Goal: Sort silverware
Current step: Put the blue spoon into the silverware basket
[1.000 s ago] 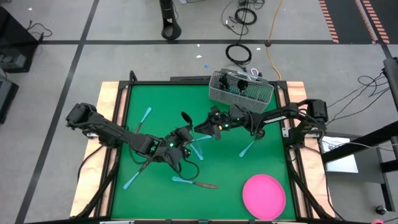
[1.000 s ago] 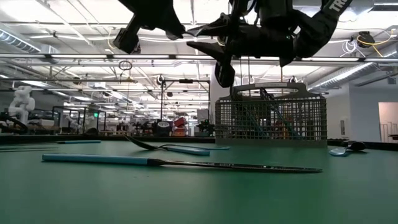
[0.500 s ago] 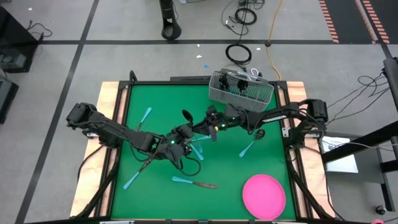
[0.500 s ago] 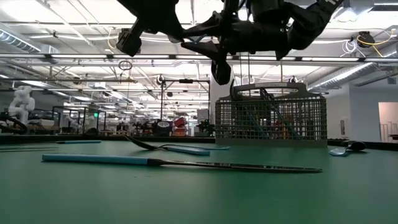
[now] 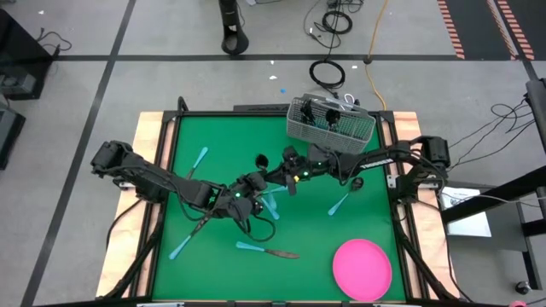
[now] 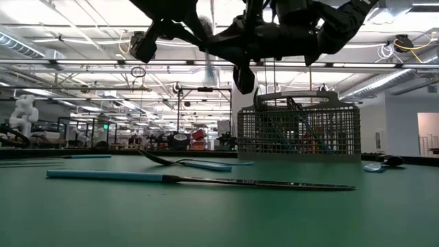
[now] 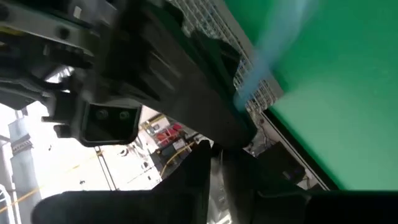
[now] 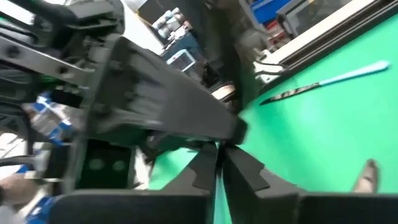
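Two grippers: meeting mid-table, raised.
Left gripper (image 5: pixel 254 181): pinched on a blue-handled utensil (image 7: pixel 273 46).
Right gripper (image 5: pixel 283 175): fingers pressed together.
Grey wire-mesh caddy (image 5: pixel 330 124): far right.

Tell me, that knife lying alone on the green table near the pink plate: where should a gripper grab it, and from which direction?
Probably by the light blue handle of the knife, coming straight down from above. It lies flat on the table with bare surface all around it, and the handle looks thicker than the dark thin blade. Fingers set across the handle's width should close on it more easily. The pink plate lies apart, so it is not in the way.
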